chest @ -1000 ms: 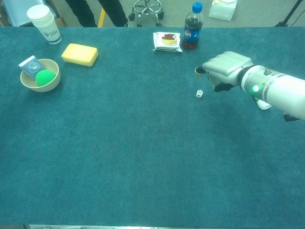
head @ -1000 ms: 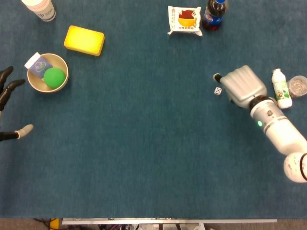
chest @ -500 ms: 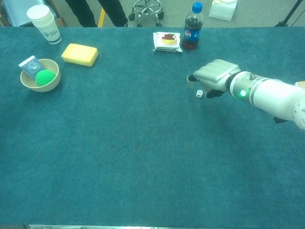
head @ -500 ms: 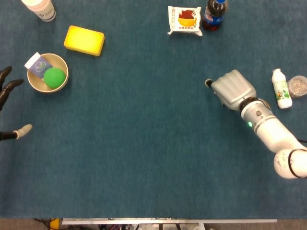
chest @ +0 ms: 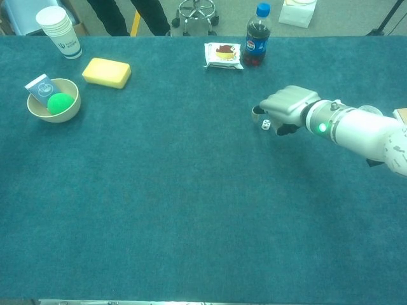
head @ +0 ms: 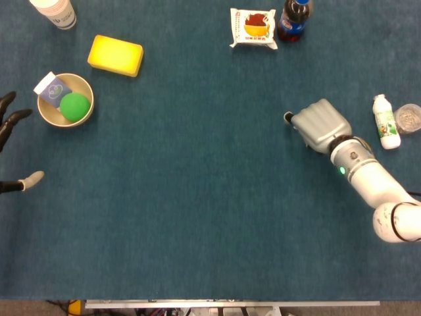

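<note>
A small white die lies on the blue cloth at the right of the middle. My right hand is lowered over it, palm down, with a fingertip on one side of the die and the thumb on the other; whether they touch it I cannot tell. From the head camera, the right hand hides the die. My left hand shows only at the left edge there, fingers spread and holding nothing, beside a tan bowl.
The bowl holds a green ball and a small card box. A yellow sponge, stacked paper cups, a snack packet and a cola bottle line the far side. A small white bottle and a round container stand right of my right hand.
My right hand moved left and down over the die, covering it in the head view, then settled closer around it. The left hand stayed put.
</note>
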`<control>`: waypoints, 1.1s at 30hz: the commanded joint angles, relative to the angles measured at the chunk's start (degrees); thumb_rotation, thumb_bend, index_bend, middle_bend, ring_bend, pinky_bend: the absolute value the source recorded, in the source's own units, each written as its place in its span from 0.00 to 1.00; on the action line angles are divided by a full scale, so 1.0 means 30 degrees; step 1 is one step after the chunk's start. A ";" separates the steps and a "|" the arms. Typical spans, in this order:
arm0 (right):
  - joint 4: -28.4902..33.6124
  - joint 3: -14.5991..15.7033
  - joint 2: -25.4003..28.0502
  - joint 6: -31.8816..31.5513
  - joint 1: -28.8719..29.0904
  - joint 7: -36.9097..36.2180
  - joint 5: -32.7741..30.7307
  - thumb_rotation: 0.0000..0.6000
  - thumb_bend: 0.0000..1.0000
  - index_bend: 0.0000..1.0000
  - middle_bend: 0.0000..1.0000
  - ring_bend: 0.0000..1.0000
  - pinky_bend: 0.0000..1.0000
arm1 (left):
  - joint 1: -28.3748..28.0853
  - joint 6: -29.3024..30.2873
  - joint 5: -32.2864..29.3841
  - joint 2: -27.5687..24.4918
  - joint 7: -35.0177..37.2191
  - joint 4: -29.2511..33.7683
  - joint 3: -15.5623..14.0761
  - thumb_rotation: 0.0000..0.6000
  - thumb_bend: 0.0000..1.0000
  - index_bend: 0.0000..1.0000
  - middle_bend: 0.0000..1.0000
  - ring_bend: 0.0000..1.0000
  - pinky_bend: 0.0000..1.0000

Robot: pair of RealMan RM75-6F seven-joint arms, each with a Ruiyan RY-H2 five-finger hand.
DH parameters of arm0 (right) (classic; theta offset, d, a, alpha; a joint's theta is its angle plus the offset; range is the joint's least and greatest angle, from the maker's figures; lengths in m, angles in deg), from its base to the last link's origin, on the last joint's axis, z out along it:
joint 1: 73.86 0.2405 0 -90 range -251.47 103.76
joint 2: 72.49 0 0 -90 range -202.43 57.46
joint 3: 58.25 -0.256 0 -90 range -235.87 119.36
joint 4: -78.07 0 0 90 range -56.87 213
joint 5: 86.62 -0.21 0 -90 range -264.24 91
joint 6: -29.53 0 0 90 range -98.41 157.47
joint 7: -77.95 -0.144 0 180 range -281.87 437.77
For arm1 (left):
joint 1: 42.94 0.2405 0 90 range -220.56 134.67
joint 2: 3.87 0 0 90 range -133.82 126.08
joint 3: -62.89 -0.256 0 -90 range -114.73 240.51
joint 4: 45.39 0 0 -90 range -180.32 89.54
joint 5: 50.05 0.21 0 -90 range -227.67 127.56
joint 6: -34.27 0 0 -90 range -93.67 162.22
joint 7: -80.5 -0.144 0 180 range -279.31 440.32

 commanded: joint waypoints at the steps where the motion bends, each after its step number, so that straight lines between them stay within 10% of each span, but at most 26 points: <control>1: -0.0138 0.0119 -0.0073 0.0061 0.0083 -0.0112 -0.0051 1.00 1.00 0.25 1.00 1.00 1.00 | 0.0014 0.0004 -0.0021 0.0012 0.0046 -0.0026 0.0001 1.00 0.00 0.15 0.00 0.00 0.04; 33: 0.0771 0.1108 0.0618 -0.0799 0.0230 -0.0694 -0.0185 1.00 1.00 0.26 1.00 1.00 1.00 | 0.0009 -0.0113 -0.0115 0.0182 0.0052 -0.0223 0.0023 1.00 0.00 0.15 0.00 0.00 0.04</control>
